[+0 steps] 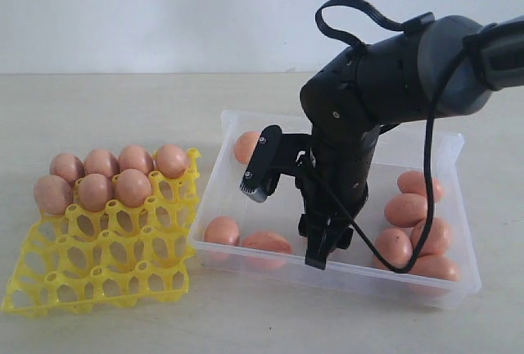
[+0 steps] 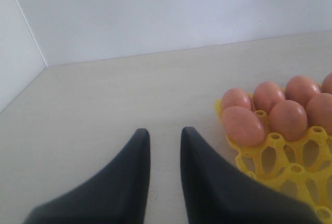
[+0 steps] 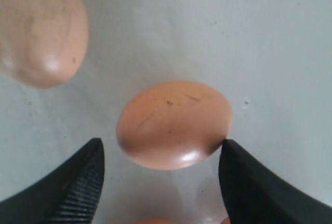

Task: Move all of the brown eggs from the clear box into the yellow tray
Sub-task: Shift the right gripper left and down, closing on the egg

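And the right arm [image 1: 385, 75] is down inside the clear box [image 1: 368, 279], the right jaws spread wide around one brown egg [image 3: 174, 125] lying on the box floor. One tip looks to be touching the shell and the other stands apart, so it is not gripped. A second egg [image 3: 41, 27] lies near it. Around the box, one egg [image 1: 246, 146] sits at the 11 o'clock corner, two show at 7 o'clock, and five bunch at 3 to 4 o'clock. At the box's 9 o'clock the yellow tray [image 1: 98, 301] rests on the bench [image 1: 123, 100], seven eggs filling its 12 o'clock rows. The left jaws hover over the bench beside the tray, narrowly parted, holding nothing.
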Motion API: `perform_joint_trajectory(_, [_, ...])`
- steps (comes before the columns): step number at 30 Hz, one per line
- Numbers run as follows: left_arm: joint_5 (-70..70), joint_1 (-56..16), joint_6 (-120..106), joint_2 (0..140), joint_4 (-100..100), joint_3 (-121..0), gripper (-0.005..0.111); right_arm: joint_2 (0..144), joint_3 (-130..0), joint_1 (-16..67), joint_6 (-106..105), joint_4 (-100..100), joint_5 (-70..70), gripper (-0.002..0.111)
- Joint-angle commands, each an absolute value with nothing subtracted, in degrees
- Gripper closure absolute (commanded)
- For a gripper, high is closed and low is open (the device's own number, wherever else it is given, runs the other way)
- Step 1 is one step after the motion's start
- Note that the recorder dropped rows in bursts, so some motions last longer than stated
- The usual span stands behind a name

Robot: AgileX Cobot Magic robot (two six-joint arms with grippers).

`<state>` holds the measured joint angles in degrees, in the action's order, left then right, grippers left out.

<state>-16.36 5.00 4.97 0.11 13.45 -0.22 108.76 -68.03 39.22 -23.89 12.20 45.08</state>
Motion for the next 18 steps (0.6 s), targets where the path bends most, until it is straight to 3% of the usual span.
perform_joint_trajectory(1, [-16.2, 5.1, 5.1, 0.0, 13.3, 0.0, 0.085, 109.2, -68.0, 39.4, -26.2, 10.0, 44.9, 0.048])
perform_joint_trajectory(18, [-16.2, 5.1, 5.1, 0.0, 13.3, 0.0, 0.085, 109.2, -68.1, 40.0, -23.6, 6.3, 41.6, 0.048])
